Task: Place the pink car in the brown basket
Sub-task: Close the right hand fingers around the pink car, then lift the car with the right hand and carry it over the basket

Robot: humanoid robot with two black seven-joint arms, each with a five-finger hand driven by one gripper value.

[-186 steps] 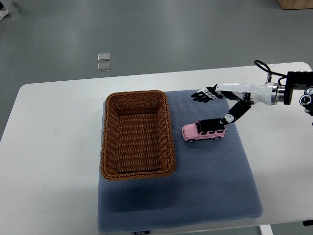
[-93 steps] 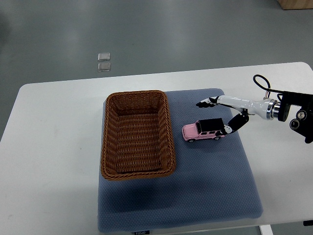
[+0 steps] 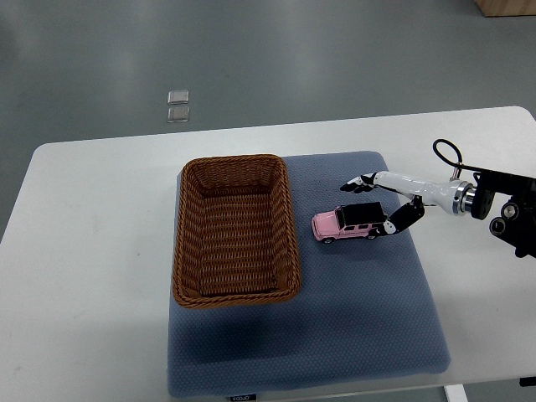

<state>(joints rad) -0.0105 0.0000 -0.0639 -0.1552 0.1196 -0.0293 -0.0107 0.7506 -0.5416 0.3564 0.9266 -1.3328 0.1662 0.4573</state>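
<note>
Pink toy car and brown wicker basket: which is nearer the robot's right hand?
The pink toy car: the right hand brackets its rear end, while the brown wicker basket lies farther left on the blue mat.

Basket (image 3: 235,230) rough woven wicker, mat (image 3: 352,310) matt textured cloth, tabletop (image 3: 92,251) smooth white, car (image 3: 347,224) glossy pink, my hand (image 3: 381,197) glossy white-black plastic.

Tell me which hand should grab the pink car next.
Right. The right hand is already at the car, fingers spread around its rear end, thumb beside it, not yet closed on it. No left arm is in view. The basket, empty, sits just left of the car.
</note>
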